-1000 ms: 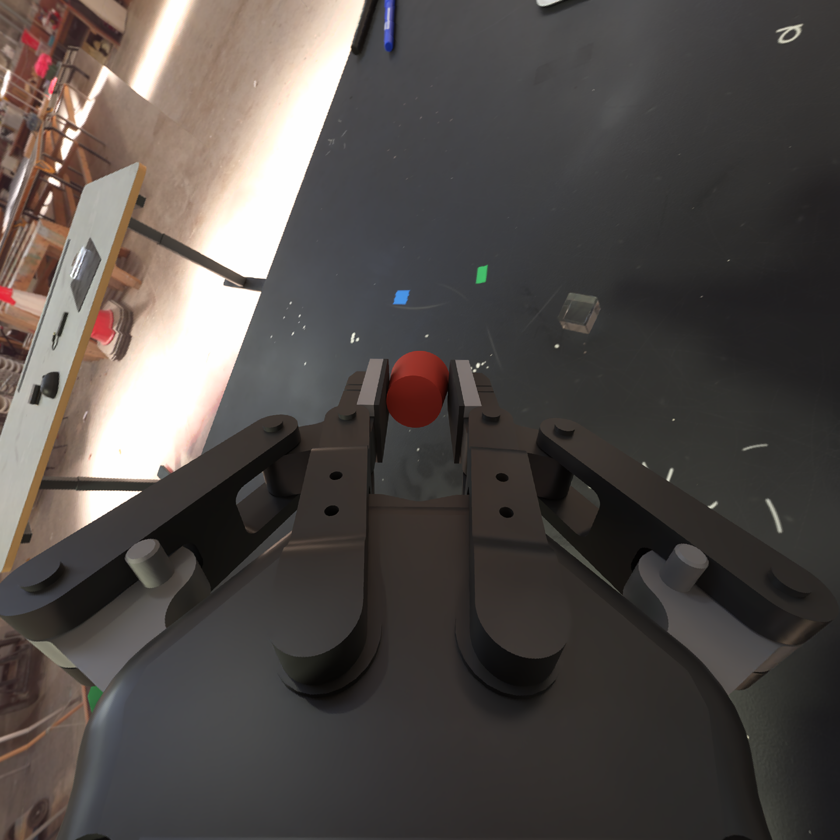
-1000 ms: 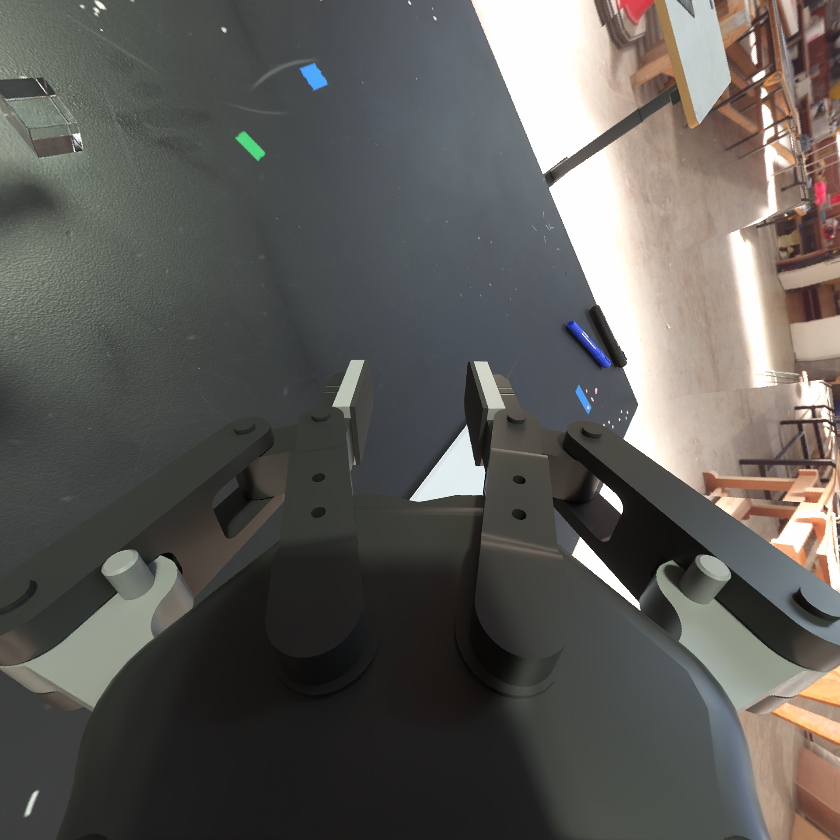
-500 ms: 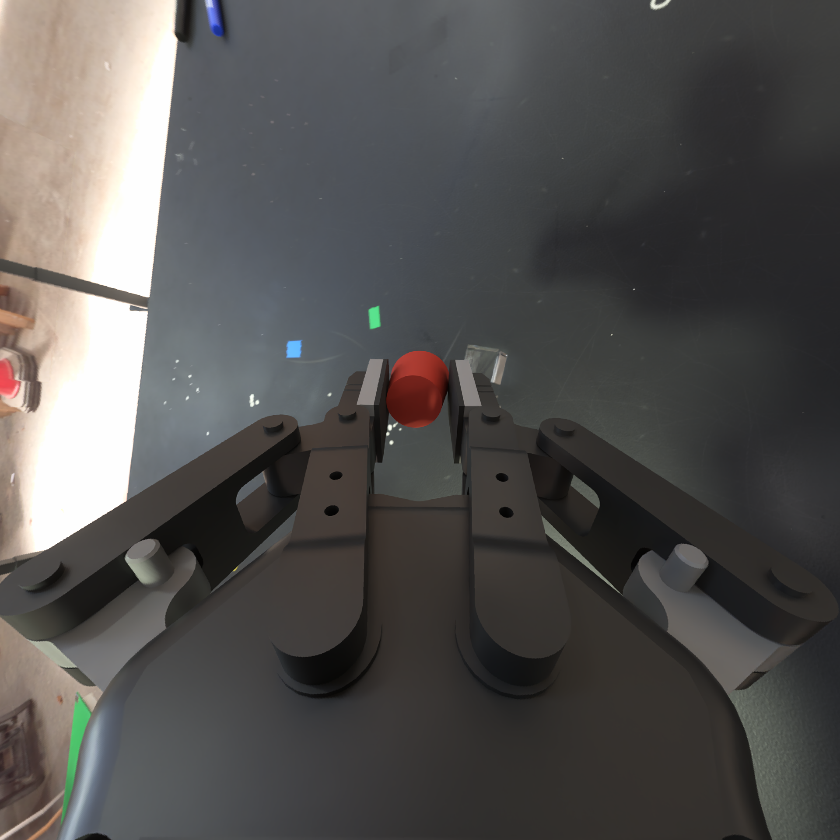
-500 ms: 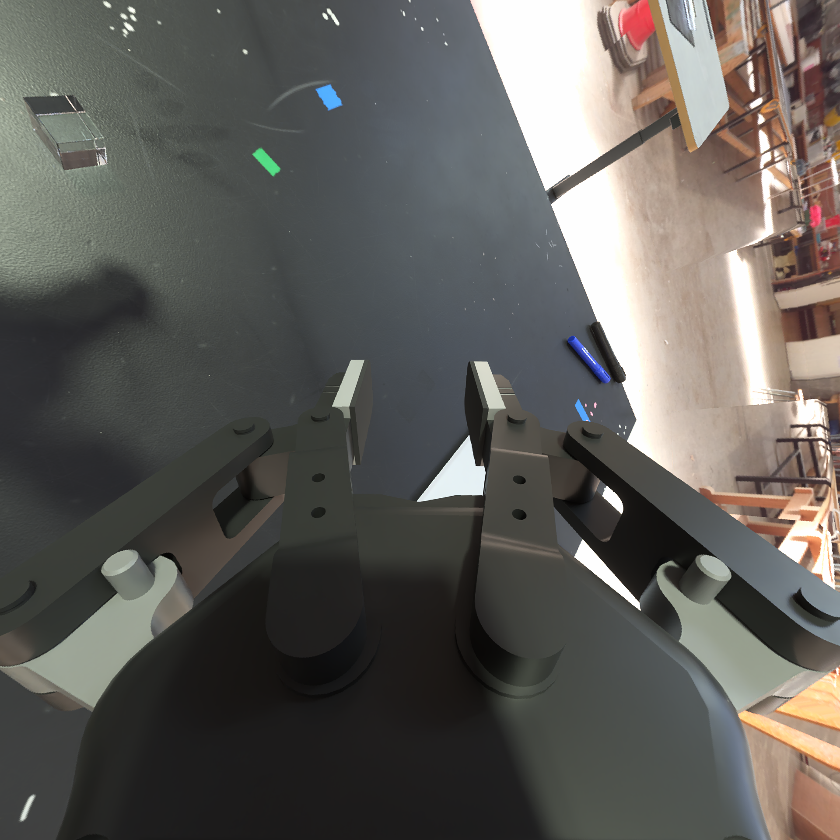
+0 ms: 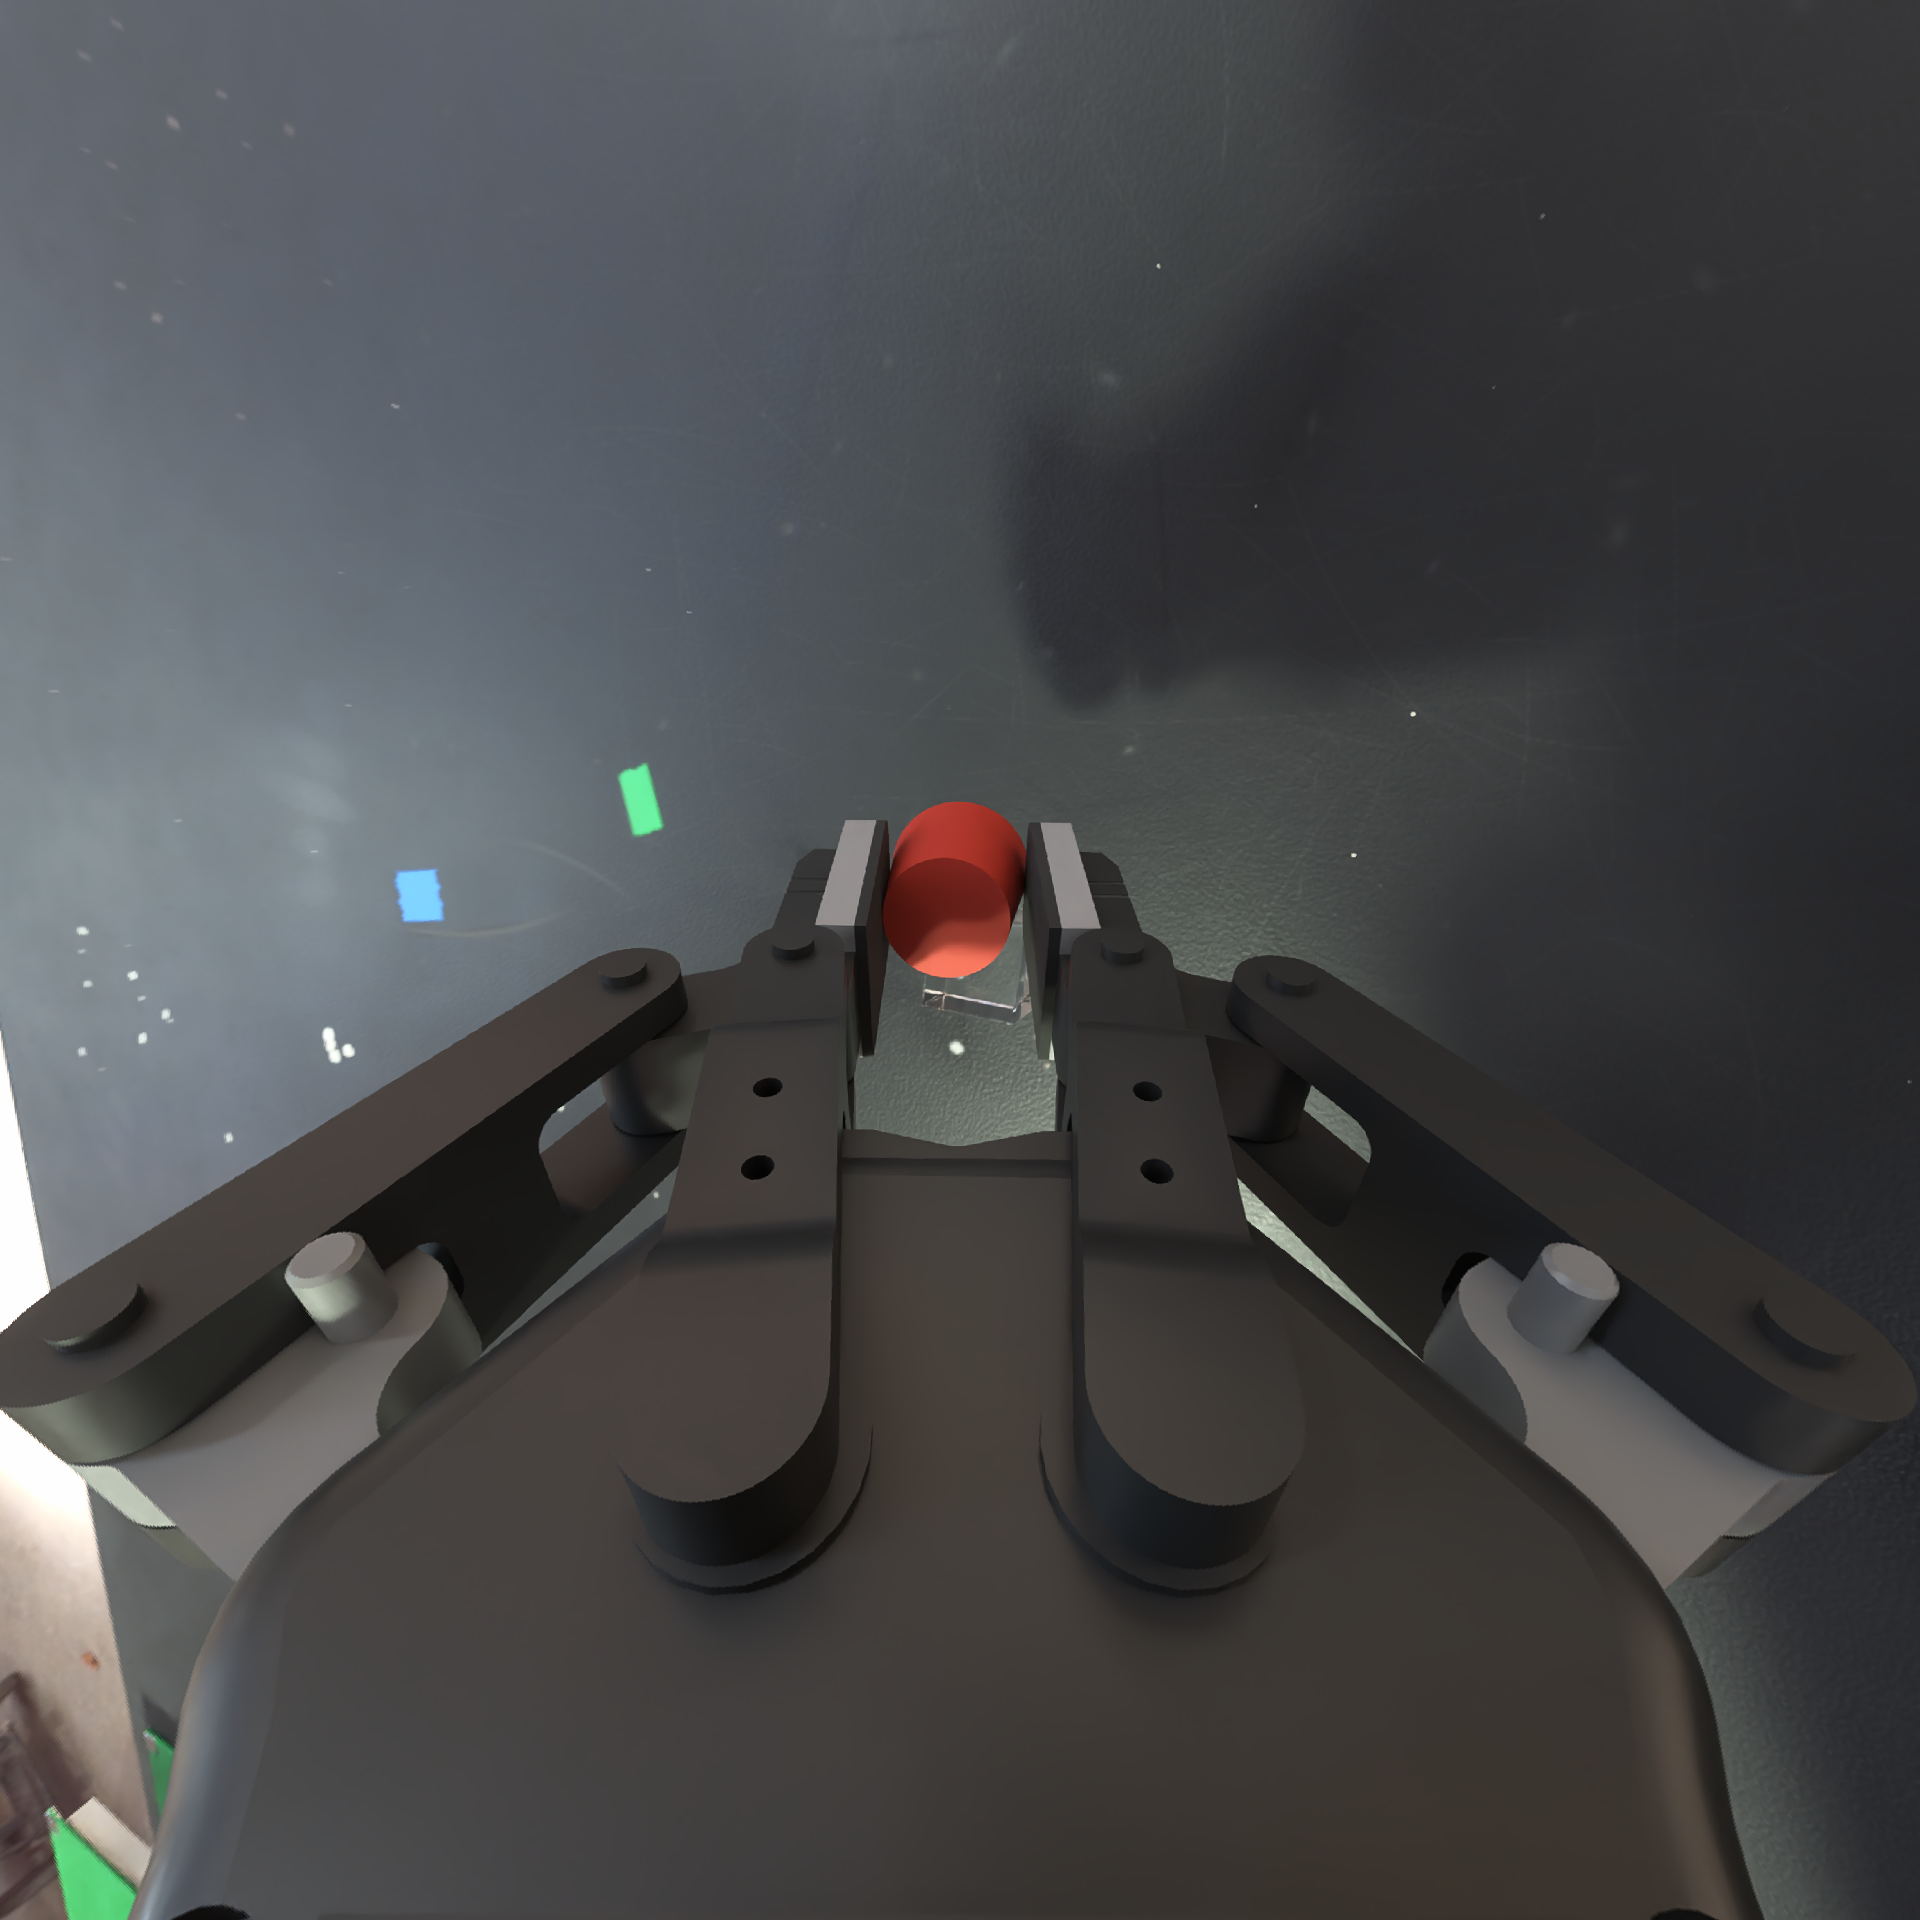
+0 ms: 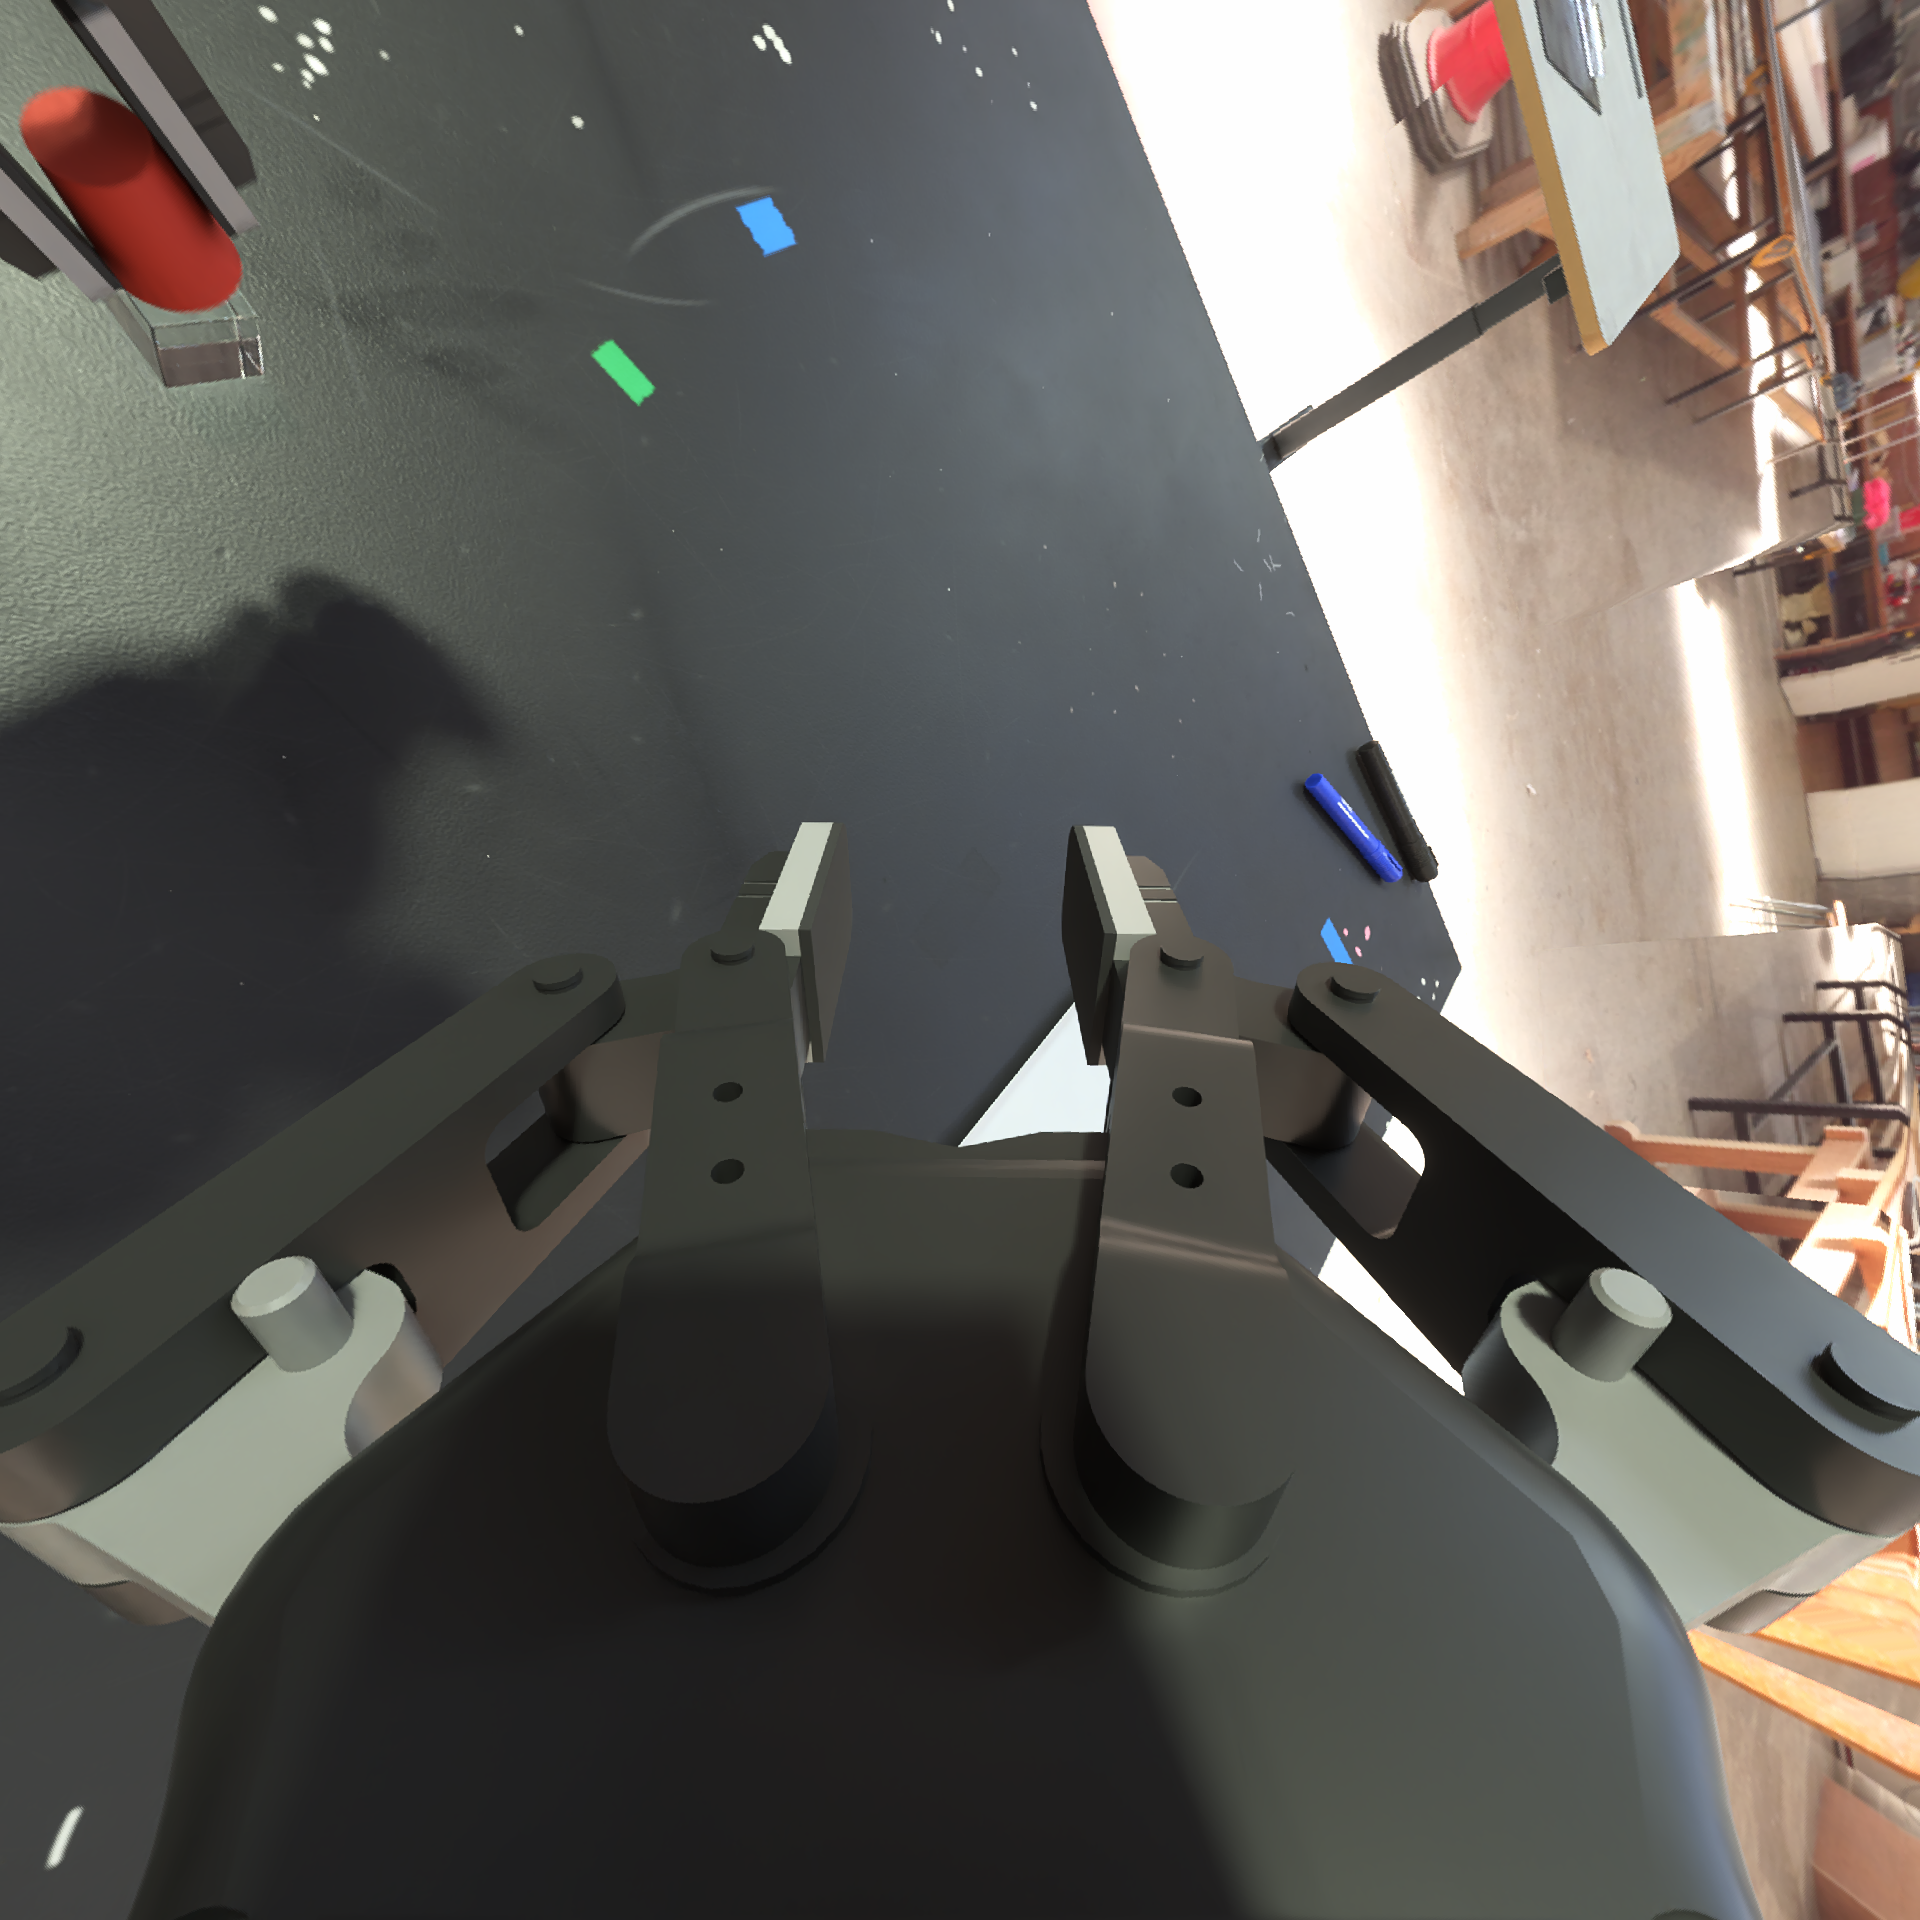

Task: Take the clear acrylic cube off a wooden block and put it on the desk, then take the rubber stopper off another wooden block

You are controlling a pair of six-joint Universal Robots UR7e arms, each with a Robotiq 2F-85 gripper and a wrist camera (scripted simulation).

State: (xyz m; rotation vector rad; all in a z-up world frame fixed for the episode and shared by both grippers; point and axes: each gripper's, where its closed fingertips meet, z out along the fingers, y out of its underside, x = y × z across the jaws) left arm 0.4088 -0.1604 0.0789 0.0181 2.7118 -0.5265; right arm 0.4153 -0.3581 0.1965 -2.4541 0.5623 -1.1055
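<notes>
So the red rubber stopper, a short cylinder (image 5: 951, 894), is clamped between the pale pads of the left gripper (image 5: 956, 883) and carried in the air above the dark matte desk (image 5: 1039, 364). No wooden block can be seen in either view, so the lift-off step looks to be done, or nearly. The clear acrylic cube (image 6: 208, 348) is already parked on the desk, right under the stopper; from the left wrist only a glassy edge of it is caught below the red cylinder.

What's called for next, at a guess: the stopper gets kept clear of that cube, and moved sideways to bare desk before any letting go. If it were lowered straight down, the cube would likely be bumped.

The right gripper (image 6: 945, 914) is held open with nothing between its fingers, pointed at the desk's far edge, well apart from the action.

Other bits: a green tape scrap (image 6: 623, 372) and a blue tape scrap (image 6: 766, 224) are stuck flat near the cube, harmless. A blue marker (image 6: 1351, 829) and a black marker (image 6: 1397, 810) are lying side by side near the desk edge, way out of the path.
</notes>
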